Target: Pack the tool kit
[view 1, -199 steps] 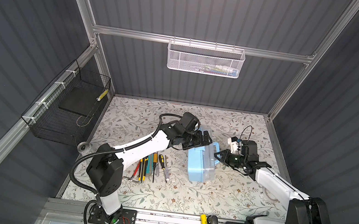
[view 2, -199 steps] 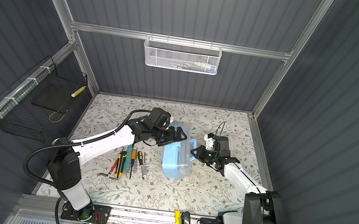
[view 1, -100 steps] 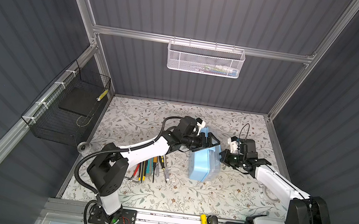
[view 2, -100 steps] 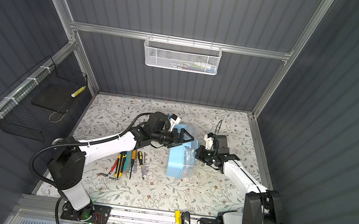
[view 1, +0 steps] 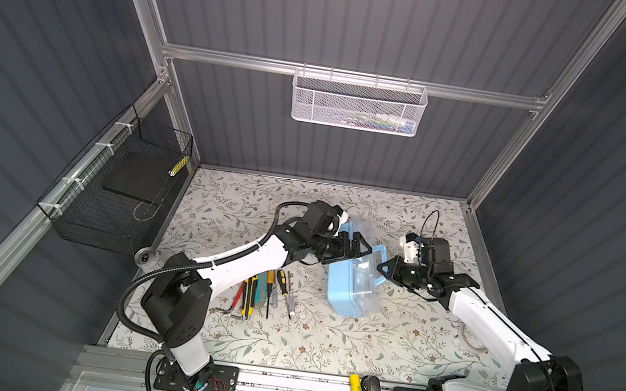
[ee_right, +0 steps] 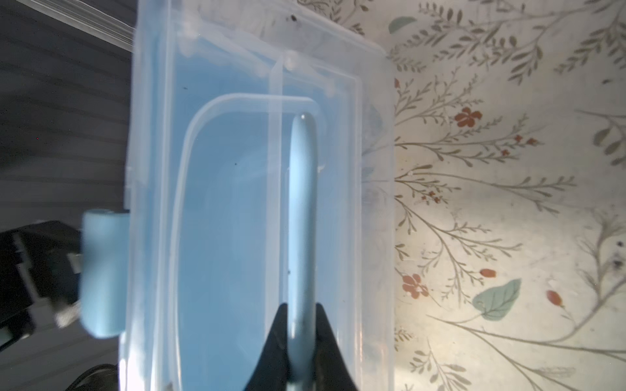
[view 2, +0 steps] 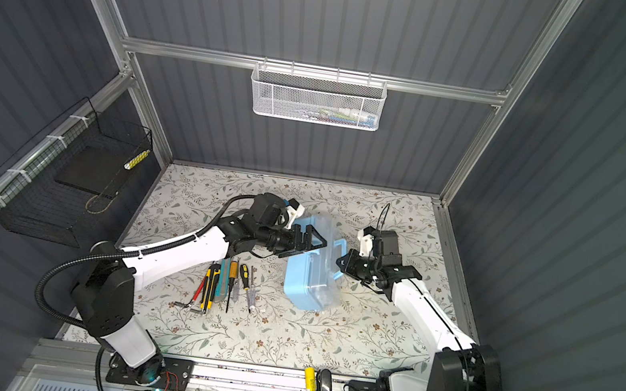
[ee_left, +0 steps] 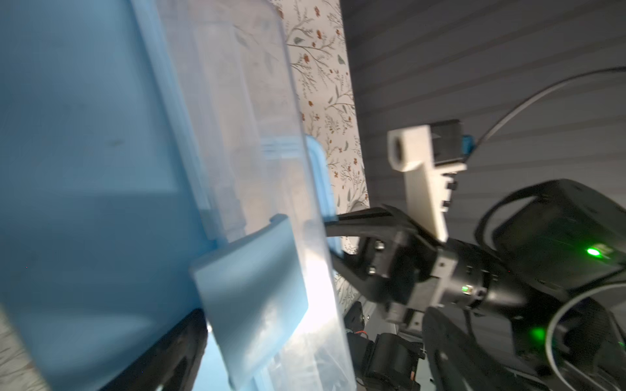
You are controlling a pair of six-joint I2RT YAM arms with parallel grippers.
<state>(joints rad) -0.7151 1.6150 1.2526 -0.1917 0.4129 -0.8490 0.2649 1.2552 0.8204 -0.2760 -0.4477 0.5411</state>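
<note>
While it sits tipped on its side near the middle of the floral table (view 1: pixel 322 345), the light-blue box (view 1: pixel 345 294) turns its clear lid (ee_right: pixel 372 237) to the right and its blue base to the left. The right gripper (ee_right: pixel 301 318) is pinched tight on the blue handle (ee_right: pixel 302 210), which stands off the lid. The left gripper (view 1: pixel 358 246) sits at the box's far left edge with its jaws spread wide and holding nothing. One of its fingers (ee_left: pixel 162 355) lies along the base beside the blue latch (ee_left: pixel 250 291). Just left of the box, screwdrivers (view 1: pixel 283 284), utility knives (view 1: pixel 251 294) and hex keys (view 1: pixel 226 312) lie in a row on the table.
</note>
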